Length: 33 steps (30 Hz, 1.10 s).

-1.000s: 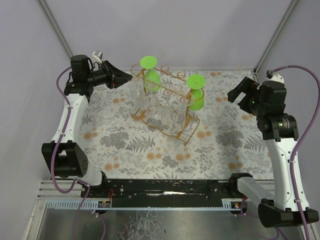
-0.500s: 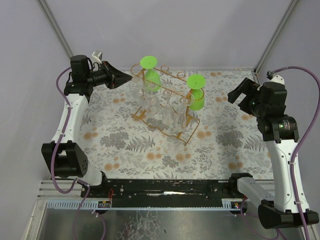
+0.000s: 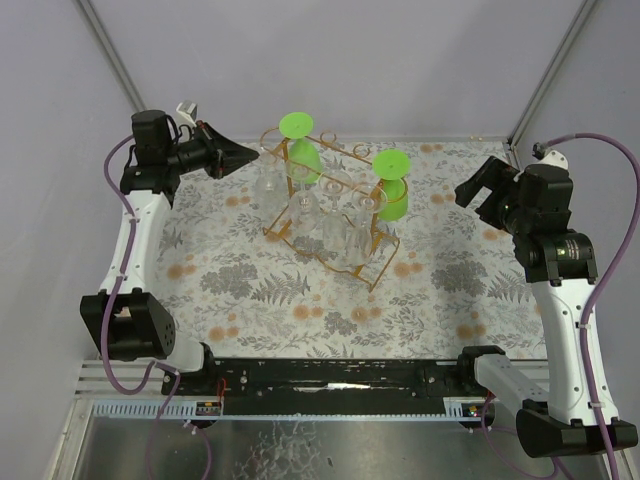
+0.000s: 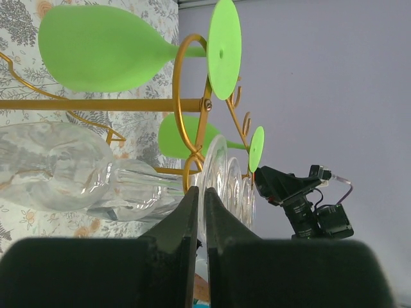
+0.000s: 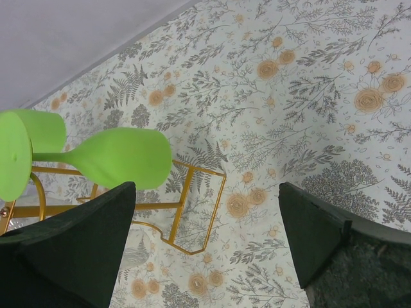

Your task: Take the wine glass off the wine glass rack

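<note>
The golden wire wine glass rack point(image 3: 372, 262) stands mid-table; it also shows in the left wrist view point(image 4: 186, 102) and the right wrist view point(image 5: 192, 205). Two green wine glasses point(image 3: 303, 155) point(image 3: 393, 195) and several clear ones hang upside down in it. My left gripper point(image 3: 252, 156) is at the rack's far left end, its fingers point(image 4: 187, 212) shut on the thin foot point(image 4: 214, 163) of a clear wine glass point(image 4: 51, 167) point(image 3: 267, 180). My right gripper point(image 3: 478, 190) is open and empty, to the right of the rack and apart from it point(image 5: 205, 224).
A floral cloth point(image 3: 250, 290) covers the table. Slanted frame posts point(image 3: 110, 55) point(image 3: 550, 70) rise at the back corners against grey walls. The right arm point(image 4: 302, 205) shows beyond the rack in the left wrist view. The arm bases sit on a black rail point(image 3: 330, 375).
My left arm has drawn back a little to the left, and the clear glass at the rack's left end has shifted left with it. The right arm has not moved.
</note>
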Available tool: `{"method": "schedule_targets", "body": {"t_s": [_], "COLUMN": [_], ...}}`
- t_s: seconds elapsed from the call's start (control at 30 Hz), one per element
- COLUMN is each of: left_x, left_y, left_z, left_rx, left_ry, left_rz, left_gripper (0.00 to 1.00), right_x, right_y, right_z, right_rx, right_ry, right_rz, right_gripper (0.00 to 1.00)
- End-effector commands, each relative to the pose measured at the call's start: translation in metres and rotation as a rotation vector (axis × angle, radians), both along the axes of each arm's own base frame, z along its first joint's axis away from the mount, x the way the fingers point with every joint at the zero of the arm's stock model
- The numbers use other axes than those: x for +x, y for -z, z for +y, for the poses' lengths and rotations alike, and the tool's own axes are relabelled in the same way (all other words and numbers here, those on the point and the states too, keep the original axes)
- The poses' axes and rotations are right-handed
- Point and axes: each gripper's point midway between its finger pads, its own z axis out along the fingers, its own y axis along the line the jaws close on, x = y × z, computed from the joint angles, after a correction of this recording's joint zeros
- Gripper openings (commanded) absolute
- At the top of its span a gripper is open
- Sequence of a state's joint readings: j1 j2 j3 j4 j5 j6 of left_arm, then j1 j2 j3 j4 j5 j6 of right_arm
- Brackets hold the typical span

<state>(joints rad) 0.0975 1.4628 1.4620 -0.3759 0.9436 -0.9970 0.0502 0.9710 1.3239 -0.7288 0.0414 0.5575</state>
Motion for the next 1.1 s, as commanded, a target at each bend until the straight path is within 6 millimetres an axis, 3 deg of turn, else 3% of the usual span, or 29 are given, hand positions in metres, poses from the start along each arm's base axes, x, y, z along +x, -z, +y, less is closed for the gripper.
{"method": "schedule_targets", "body": {"t_s": [0.0,0.13,0.83,0.93,1.07], "left_x": [-0.011,-0.016,-0.05,-0.063,-0.084], "left_y": [-0.031,-0.036,-0.022,-0.035,-0.072], "left_z": [-0.002,-0.003,-0.006,-0.001,0.004], "left_rx": [-0.009,-0.019,-0.026,-0.013,0.041], "left_ry": [0.026,0.034,0.055,0.047,0.063], "left_rz": [-0.07,-0.072,-0.05,-0.1,-0.274], "left_gripper": [0.0,0.0,0.0,0.0,0.0], "right_x": [-0.003,-0.005,-0.01,-0.013,-0.016], "right_y": [-0.003,-0.003,-0.003,-0.005,-0.009], "right_z": [-0.001,-0.001,0.0,0.0,0.002], "right_rx": [-0.001,-0.002,0.002,0.005,0.017], "right_ry": [0.0,0.003,-0.002,-0.001,-0.009], "right_rz": [-0.018,-0.018,-0.009,-0.009,-0.009], "right_gripper": [0.99,0.99,0.99,0.99,0.99]}}
